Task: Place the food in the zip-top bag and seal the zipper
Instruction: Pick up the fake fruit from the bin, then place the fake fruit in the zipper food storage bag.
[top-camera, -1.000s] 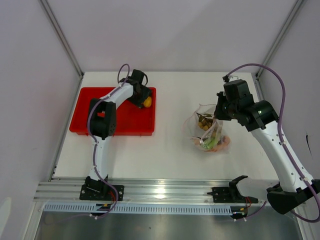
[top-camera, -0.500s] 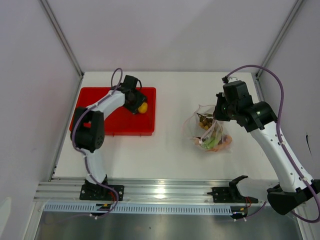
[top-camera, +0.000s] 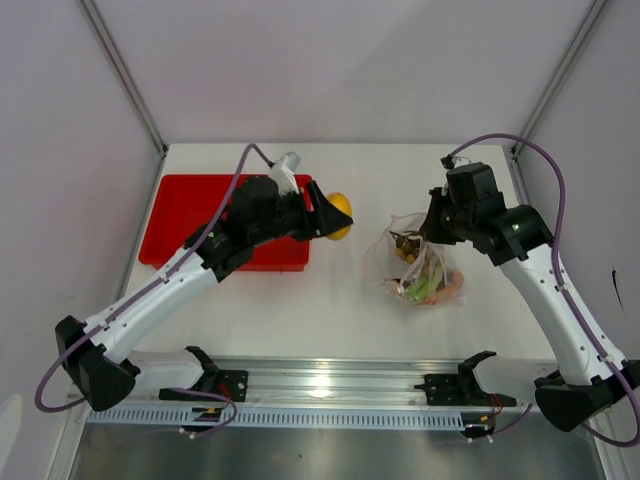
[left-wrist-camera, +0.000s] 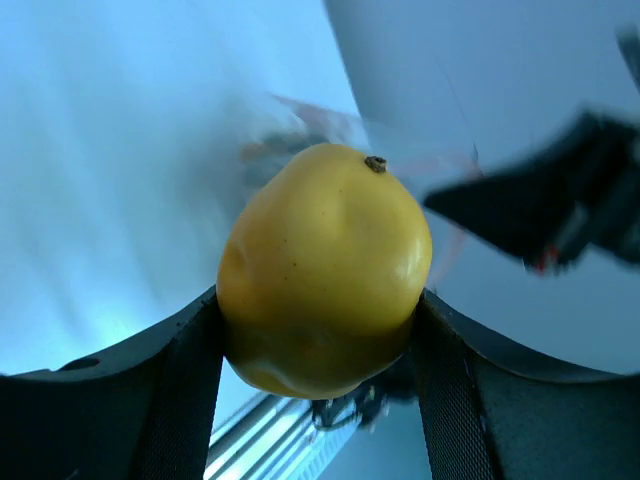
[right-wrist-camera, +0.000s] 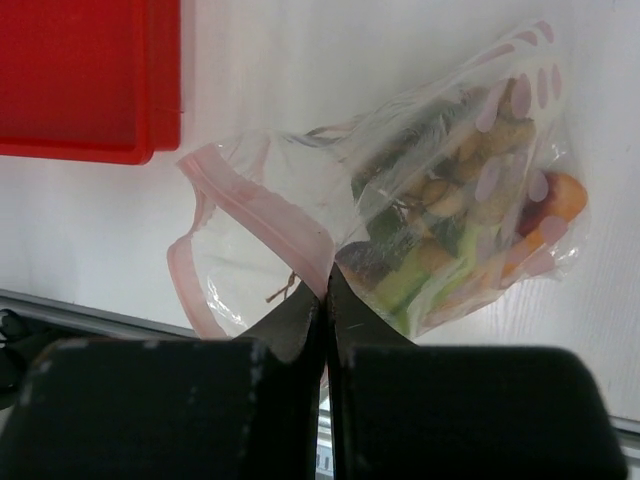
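Above the table (top-camera: 340, 300), between the red tray (top-camera: 200, 205) on the left and the bag (top-camera: 420, 265) on the right, a yellow fruit (top-camera: 338, 211) is being carried by the left arm. It is being grasped on both sides by the left jaws and is being kept clear of the bag. The bag is lying right of centre, and one edge of its mouth is being pinched by the clenched right jaws, so that the mouth is being held agape toward the left.

Most of the filling is being judged done. Green-white stalks, tan berries, an orange piece and a dark piece are being shown inside the bag (right-wrist-camera: 440, 230). No loose food is being shown on the table or on the part of the tray not hidden by the arm, so the fruit is being taken as the last piece. The fruit is not yet in the bag, and the pink zipper (right-wrist-camera: 255, 205) is not yet pressed shut.

One bag, one tray and one fruit in the jaws are being counted. At least four kinds of food are being counted in the bag, though single pieces cannot be told apart through the crinkled plastic.
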